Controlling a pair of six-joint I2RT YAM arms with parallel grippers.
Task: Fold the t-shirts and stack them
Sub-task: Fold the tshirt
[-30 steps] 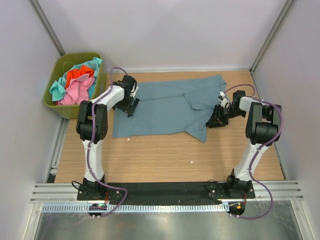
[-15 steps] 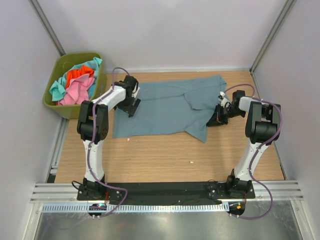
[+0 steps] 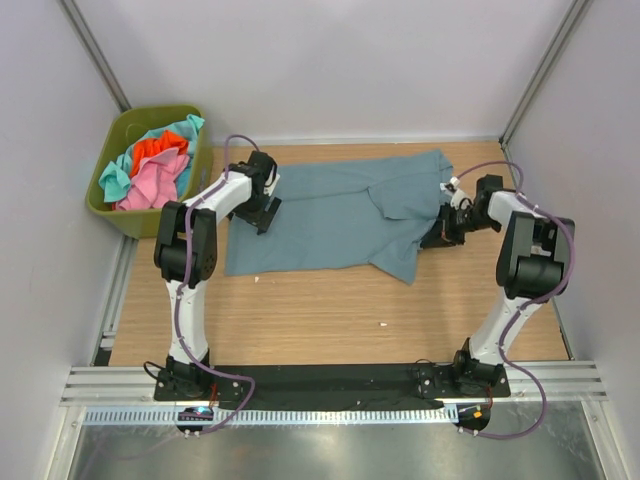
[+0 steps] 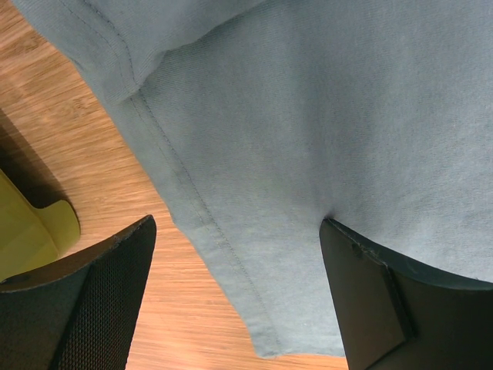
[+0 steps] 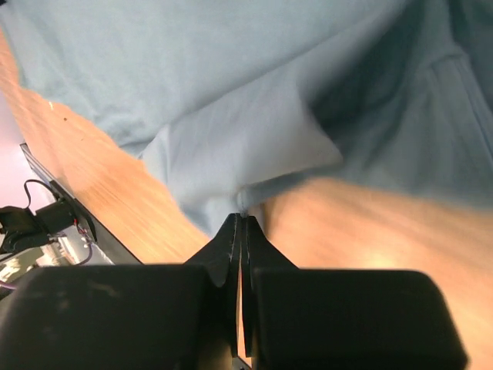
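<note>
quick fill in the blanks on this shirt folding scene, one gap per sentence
1. The slate-blue t-shirt lies spread on the wooden ___.
2. The olive-green bin holds shirts in turquoise, orange-red and ___.
3. The left gripper, over the t-shirt's left edge, is ___.
4. The right gripper, at the t-shirt's right edge, is ___.

Missing words: table; pink; open; shut
</note>
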